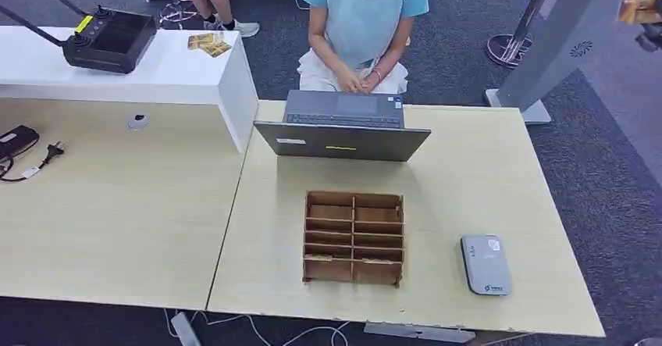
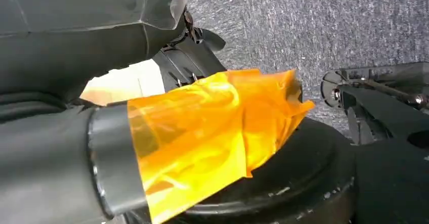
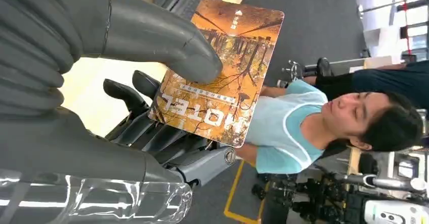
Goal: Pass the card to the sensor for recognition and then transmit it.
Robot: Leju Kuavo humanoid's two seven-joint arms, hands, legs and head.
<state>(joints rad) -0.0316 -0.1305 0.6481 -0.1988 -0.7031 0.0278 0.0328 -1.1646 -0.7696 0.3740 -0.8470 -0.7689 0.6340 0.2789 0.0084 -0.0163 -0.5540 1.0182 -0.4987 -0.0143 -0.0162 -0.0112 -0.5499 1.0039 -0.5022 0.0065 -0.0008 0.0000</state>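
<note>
Presently, right hand (image 3: 152,97) fingers clamp the orange printed hotel card (image 3: 220,72); left hand (image 2: 152,107) finger state cannot be told.

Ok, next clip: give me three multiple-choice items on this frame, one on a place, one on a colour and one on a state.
1. Where on the table does the grey card reader lie?
A. left of the wooden organizer
B. right of the wooden organizer
C. on the laptop

2. What colour is most of the hotel card?
A. blue
B. white
C. orange-brown

3. What is the right hand doing?
A. holding the hotel card
B. hanging with nothing in it
C. pressing the card reader

Answers:
1 B: in the head view the reader sits right of the wooden organizer, near the table's front edge.
2 C: the right wrist view shows an orange-brown tree print.
3 A: the thumb presses the card against the fingers.
</note>
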